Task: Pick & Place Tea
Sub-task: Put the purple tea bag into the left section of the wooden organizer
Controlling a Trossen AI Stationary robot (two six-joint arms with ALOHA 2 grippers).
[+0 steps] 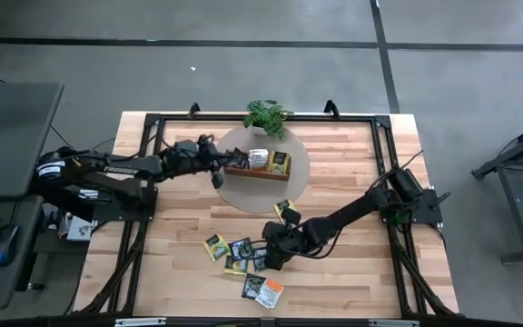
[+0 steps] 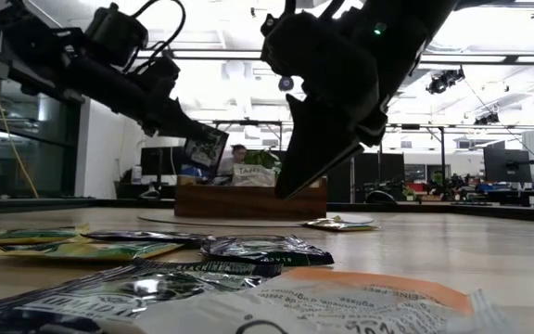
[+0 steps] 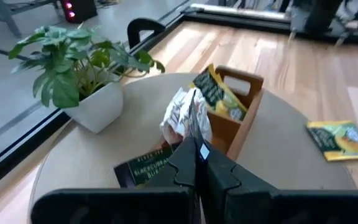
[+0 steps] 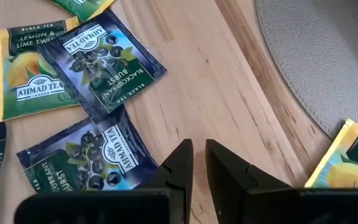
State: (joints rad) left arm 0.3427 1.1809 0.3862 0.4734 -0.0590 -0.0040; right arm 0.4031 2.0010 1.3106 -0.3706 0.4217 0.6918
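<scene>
- Carrying a dark blue-black blackcurrant tea sachet (image 3: 149, 169), the left hand (image 1: 216, 173) has its fingers pressed together on the sachet's edge and hangs just over the left end of the brown wooden three-compartment tray (image 1: 258, 169), which sits on a round grey mat (image 1: 291, 186) near the tabletop's far edge.
- A white sachet (image 3: 180, 115) and a yellow-green sachet (image 3: 219, 98) already stand in the tray's compartments; a small green potted plant (image 1: 267, 116) stands just behind it.
- My judgement: the step in hand is the placing of this dark sachet. The next move calls for lining it up over the free compartment, lowering it, then parting the fingers.
- The right hand (image 1: 275, 257) hovers low over the loose sachets near the tabletop's front edge, its fingers (image 4: 178, 167) nearly together with a narrow gap and nothing between them.
- Under it lie two dark blue-black sachets (image 4: 101, 62) and a yellow-green lemon one (image 4: 33, 78); another yellow-green sachet (image 1: 286, 212) lies at the mat's near rim, and an orange one (image 1: 271, 292) closest to the front edge.
- For its next pick, I judge it must spread its fingers and come down on one sachet's edge, since they lie flat and partly overlap.
</scene>
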